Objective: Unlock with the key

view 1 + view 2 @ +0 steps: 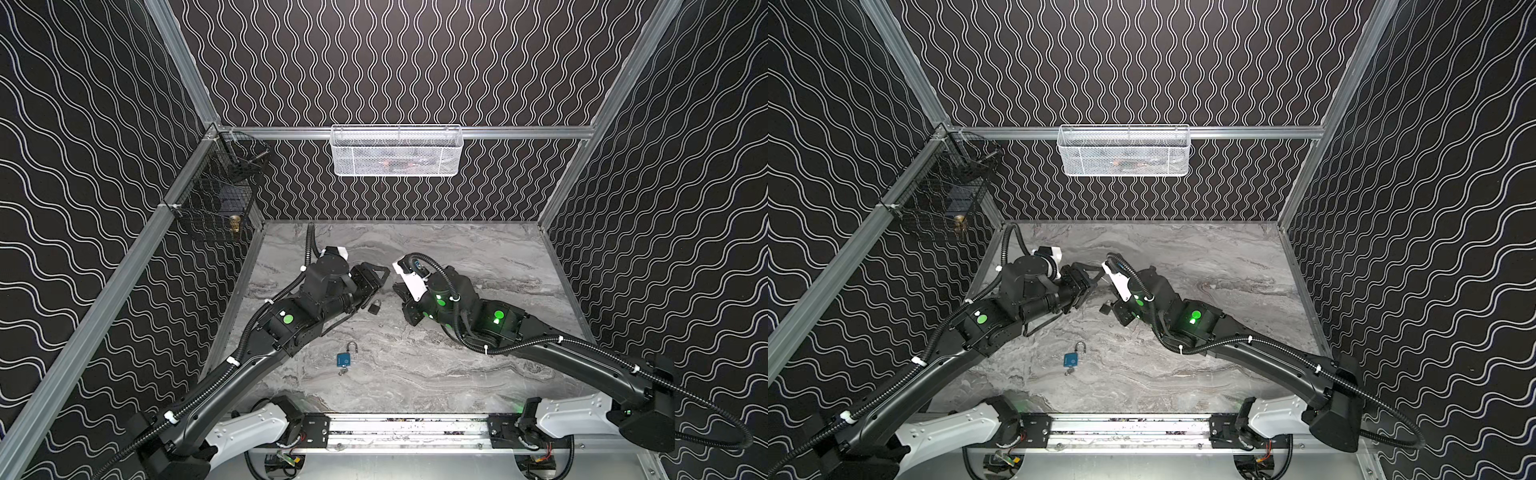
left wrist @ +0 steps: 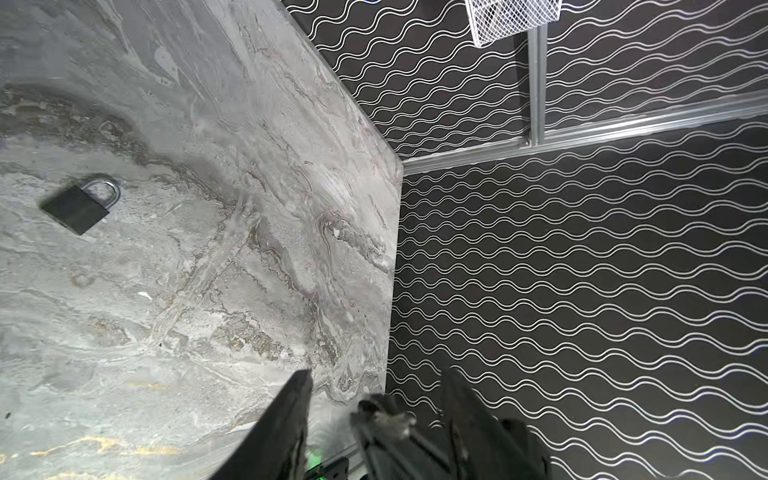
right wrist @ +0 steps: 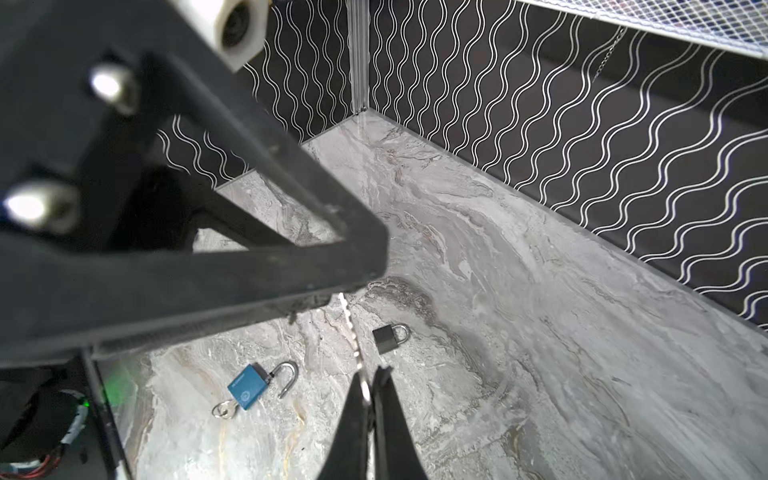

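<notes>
Near blue lock (image 3: 247,392) undone; black lock (image 3: 384,338) not yet. My right gripper (image 3: 370,374) pinches the key (image 3: 351,332); left gripper (image 2: 376,386) gapes.

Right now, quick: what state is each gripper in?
Left gripper: open, not clamped on anything.
Right gripper: shut on the key.

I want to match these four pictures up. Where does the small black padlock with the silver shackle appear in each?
In a top view: the small black padlock, near the middle.
In a top view: just left of the middle.
Left wrist: near that picture's left edge, mid-height.
Right wrist: middle of the picture, lower half.
Shared landmark: the white mesh basket on the back wall.
</notes>
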Robot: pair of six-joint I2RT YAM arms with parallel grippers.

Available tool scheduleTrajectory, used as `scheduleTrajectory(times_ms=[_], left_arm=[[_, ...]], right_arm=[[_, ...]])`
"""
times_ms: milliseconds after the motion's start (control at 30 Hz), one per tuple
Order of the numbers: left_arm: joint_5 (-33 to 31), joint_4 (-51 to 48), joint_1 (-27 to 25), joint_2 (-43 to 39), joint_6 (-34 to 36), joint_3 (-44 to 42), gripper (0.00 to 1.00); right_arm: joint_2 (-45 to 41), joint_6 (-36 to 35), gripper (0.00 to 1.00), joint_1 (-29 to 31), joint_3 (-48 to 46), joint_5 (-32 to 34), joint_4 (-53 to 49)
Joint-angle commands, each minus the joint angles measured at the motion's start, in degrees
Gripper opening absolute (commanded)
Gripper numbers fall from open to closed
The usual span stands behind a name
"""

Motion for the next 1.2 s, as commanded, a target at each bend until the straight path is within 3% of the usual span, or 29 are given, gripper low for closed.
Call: scheduleTrajectory(times_ms=[0,467,1167], left_arm=[[-0.7,-0.5,0.1,0.5,-2.0,0.8,0.51],[-1.4,-0.6,0.1,1.3,-4.6,-0.2,0.3],[-2.8,-1.3,0.1,1.0,-4.9,-1.0,0.0]], right_arm=[[0.7,-3.5,0.0,0.8,0.9,3.3,2.6],[2.4,-7.3,0.0,4.0,0.7,9.0,4.9],[3.5,-10.7,0.0,5.5,1.1,12.0,6.8]])
